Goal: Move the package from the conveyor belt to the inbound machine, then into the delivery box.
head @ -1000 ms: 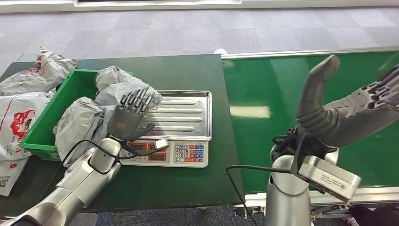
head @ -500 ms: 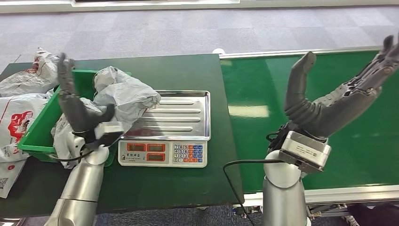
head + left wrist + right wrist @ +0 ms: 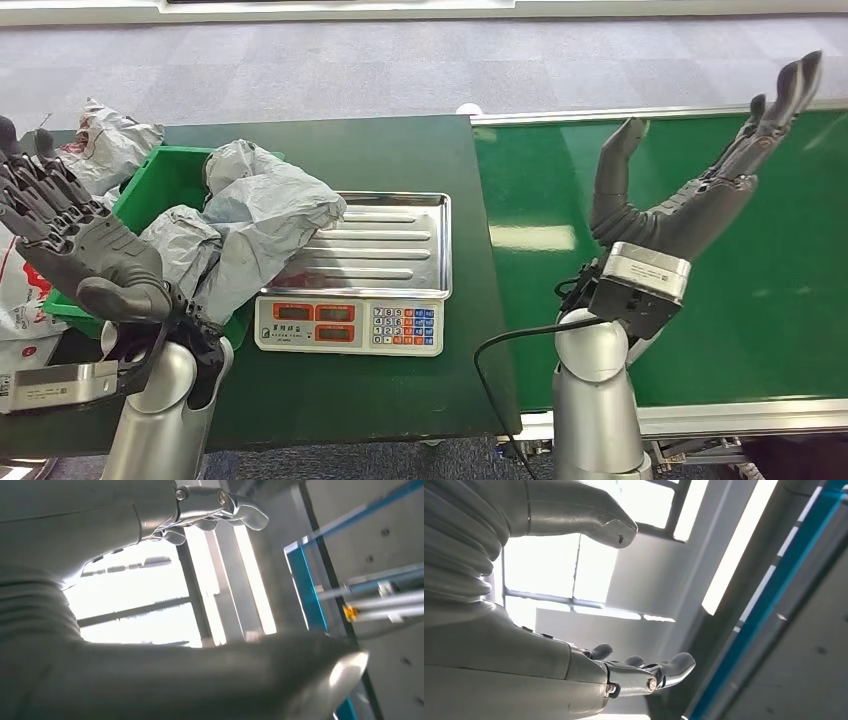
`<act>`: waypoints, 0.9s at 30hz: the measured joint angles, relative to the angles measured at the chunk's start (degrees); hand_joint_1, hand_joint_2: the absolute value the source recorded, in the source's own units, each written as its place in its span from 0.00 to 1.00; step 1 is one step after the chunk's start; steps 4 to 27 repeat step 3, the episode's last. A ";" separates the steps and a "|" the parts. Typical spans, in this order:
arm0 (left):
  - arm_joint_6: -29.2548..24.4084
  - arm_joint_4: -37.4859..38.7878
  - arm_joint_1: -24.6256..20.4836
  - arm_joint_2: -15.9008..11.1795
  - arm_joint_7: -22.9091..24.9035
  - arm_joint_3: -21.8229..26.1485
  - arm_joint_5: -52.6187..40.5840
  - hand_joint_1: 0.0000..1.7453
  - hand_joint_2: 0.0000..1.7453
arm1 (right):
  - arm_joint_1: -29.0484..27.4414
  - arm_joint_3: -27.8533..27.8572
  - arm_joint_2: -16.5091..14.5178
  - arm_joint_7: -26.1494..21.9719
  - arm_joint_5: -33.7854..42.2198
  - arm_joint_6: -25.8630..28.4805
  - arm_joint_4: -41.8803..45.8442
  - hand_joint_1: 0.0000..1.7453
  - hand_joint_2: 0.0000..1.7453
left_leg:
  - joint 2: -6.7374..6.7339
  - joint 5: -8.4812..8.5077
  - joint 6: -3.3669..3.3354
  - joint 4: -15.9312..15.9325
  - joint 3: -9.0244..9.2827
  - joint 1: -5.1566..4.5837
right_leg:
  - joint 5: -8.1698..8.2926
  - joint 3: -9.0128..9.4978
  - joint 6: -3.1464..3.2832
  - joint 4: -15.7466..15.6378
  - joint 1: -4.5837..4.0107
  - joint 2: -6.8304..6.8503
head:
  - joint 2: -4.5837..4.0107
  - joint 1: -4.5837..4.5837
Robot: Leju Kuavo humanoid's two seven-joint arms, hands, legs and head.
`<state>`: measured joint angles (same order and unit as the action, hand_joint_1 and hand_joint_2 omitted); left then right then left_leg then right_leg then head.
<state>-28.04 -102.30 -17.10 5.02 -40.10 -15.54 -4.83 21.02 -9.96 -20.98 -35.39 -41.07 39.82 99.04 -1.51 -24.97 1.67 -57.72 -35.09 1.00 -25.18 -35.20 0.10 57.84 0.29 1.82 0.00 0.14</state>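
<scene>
We take the scale (image 3: 350,325), the inbound machine, as our landmark. To its right runs the conveyor belt (image 3: 780,300), a broad green surface with nothing on it in our view, so we judge no fresh package is waiting there. The dark tabletop (image 3: 400,150) carries the scale, with bare room behind and in front of it before the near edge. Left of the scale sits the green delivery box (image 3: 150,180), and the grey package (image 3: 260,215) lies across the box's right wall, its flap spilling onto the scale's steel tray (image 3: 400,245); we read it as dropped toward the box but not fully inside. More bagged parcels (image 3: 100,145) lie beyond the box's far-left side. Our right hand (image 3: 700,185) is raised over the belt, fingers spread, holding nothing. Our left hand (image 3: 75,240) is lifted left of the box, fingers apart and empty, well apart from the package.
</scene>
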 joint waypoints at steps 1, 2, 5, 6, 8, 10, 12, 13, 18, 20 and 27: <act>2.98 -0.56 0.59 0.02 0.28 -0.22 0.48 0.00 1.00 | -0.26 -0.67 0.11 0.76 1.77 -0.01 -0.62 0.00 1.00 | 0.00 0.00 0.00 0.00 0.00 0.00 | 0.00 0.00 0.00 0.00 0.00 0.00 | 0.00 -0.01; 6.48 -1.02 1.24 0.09 0.68 -0.40 0.75 0.00 1.00 | -0.61 -1.71 0.41 1.69 3.87 -0.02 -1.13 0.00 1.00 | 0.00 0.00 0.00 0.00 0.01 0.00 | 0.00 -0.01 0.00 0.00 0.00 0.00 | 0.00 0.00; 8.44 -1.27 1.60 0.12 0.94 -0.52 0.90 0.00 1.00 | -0.81 -2.29 0.55 2.23 5.06 -0.02 -1.41 0.00 1.00 | 0.00 0.00 0.00 0.00 0.01 0.00 | 0.00 -0.01 0.00 0.00 0.00 0.00 | 0.00 0.00; 8.44 -1.27 1.60 0.12 0.94 -0.52 0.90 0.00 1.00 | -0.81 -2.29 0.55 2.23 5.06 -0.02 -1.41 0.00 1.00 | 0.00 0.00 0.00 0.00 0.01 0.00 | 0.00 -0.01 0.00 0.00 0.00 0.00 | 0.00 0.00; 8.44 -1.27 1.60 0.12 0.94 -0.52 0.90 0.00 1.00 | -0.81 -2.29 0.55 2.23 5.06 -0.02 -1.41 0.00 1.00 | 0.00 0.00 0.00 0.00 0.01 0.00 | 0.00 -0.01 0.00 0.00 0.00 0.00 | 0.00 0.00; 8.44 -1.27 1.60 0.12 0.94 -0.52 0.90 0.00 1.00 | -0.81 -2.29 0.55 2.23 5.06 -0.02 -1.41 0.00 1.00 | 0.00 0.00 0.00 0.00 0.01 0.00 | 0.00 -0.01 0.00 0.00 0.00 0.00 | 0.00 0.00; 8.44 -1.27 1.60 0.12 0.94 -0.52 0.90 0.00 1.00 | -0.81 -2.29 0.55 2.23 5.06 -0.02 -1.41 0.00 1.00 | 0.00 0.00 0.00 0.00 0.01 0.00 | 0.00 -0.01 0.00 0.00 0.00 0.00 | 0.00 0.00; 8.44 -1.27 1.60 0.12 0.94 -0.52 0.90 0.00 1.00 | -0.81 -2.29 0.55 2.23 5.06 -0.02 -1.41 0.00 1.00 | 0.00 0.00 0.00 0.00 0.01 0.00 | 0.00 -0.01 0.00 0.00 0.00 0.00 | 0.00 0.00; 8.44 -1.27 1.60 0.12 0.94 -0.52 0.90 0.00 1.00 | -0.81 -2.29 0.55 2.23 5.06 -0.02 -1.41 0.00 1.00 | 0.00 0.00 0.00 0.00 0.01 0.00 | 0.00 -0.01 0.00 0.00 0.00 0.00 | 0.00 0.00; 8.44 -1.27 1.60 0.12 0.94 -0.52 0.90 0.00 1.00 | -0.81 -2.29 0.55 2.23 5.06 -0.02 -1.41 0.00 1.00 | 0.00 0.00 0.00 0.00 0.01 0.00 | 0.00 -0.01 0.00 0.00 0.00 0.00 | 0.00 0.00; 8.44 -1.27 1.60 0.12 0.94 -0.52 0.90 0.00 1.00 | -0.81 -2.29 0.55 2.23 5.06 -0.02 -1.41 0.00 1.00 | 0.00 0.00 0.00 0.00 0.01 0.00 | 0.00 -0.01 0.00 0.00 0.00 0.00 | 0.00 0.00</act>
